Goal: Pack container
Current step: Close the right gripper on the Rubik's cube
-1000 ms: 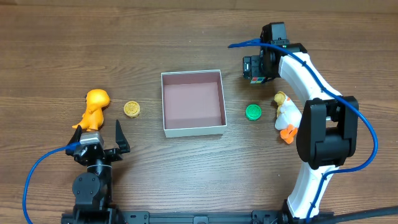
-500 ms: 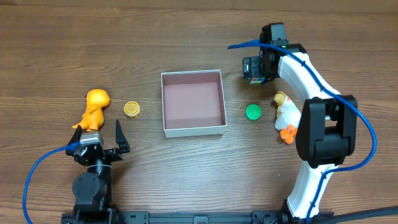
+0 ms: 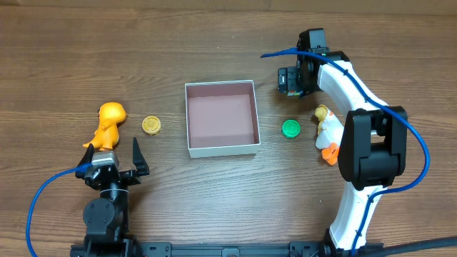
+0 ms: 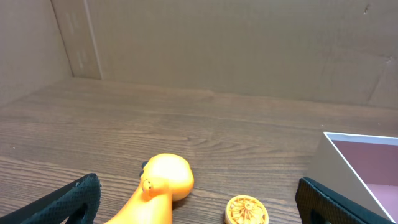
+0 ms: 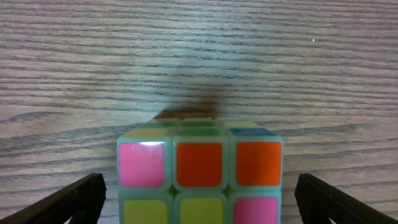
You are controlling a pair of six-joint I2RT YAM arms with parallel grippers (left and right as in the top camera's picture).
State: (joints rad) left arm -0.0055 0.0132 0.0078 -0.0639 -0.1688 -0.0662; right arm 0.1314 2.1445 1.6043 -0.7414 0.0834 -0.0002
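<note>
- Two sets of jaws, both wide open and empty: the right gripper point(image 5: 200, 205) flanks the puzzle cube point(image 5: 200, 163) at 1 o'clock, the left gripper point(image 3: 116, 164) waits at 7.
- Container point(image 3: 221, 118) sits centre-table.
- Best play: centre the cube, squeeze its flat faces, then carry it toward 8 o'clock.

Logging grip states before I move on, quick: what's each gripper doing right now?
Left gripper: open, holding nothing.
Right gripper: open, fingers either side of the puzzle cube, not closed on it.
</note>
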